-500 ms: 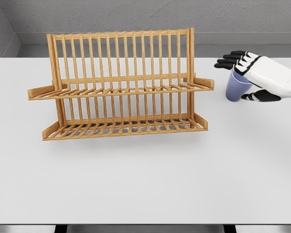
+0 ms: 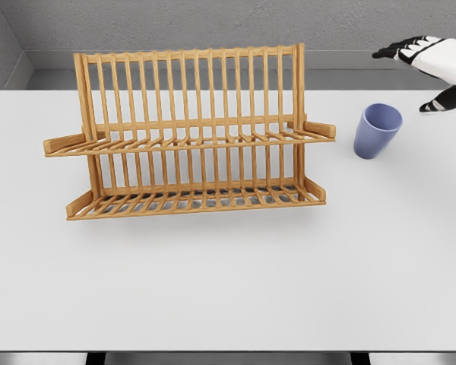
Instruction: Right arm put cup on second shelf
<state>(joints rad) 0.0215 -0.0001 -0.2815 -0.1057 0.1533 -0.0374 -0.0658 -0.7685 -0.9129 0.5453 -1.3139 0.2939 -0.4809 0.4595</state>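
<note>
A blue cup (image 2: 377,130) stands upright on the white table (image 2: 228,274), just right of the wooden dish rack (image 2: 190,133). The rack has an upper slatted shelf (image 2: 190,141) and a lower one (image 2: 194,200); both hold nothing. My right hand (image 2: 429,72) hovers at the upper right edge of the view, above and to the right of the cup, fingers spread, holding nothing. It is apart from the cup. The left arm does not show.
A grey wall runs behind the table. The table's front edge lies near the bottom of the view.
The right hand was around the cup's rim half a second ago; it has since lifted up and to the right, away from the cup. The cup stayed in place.
</note>
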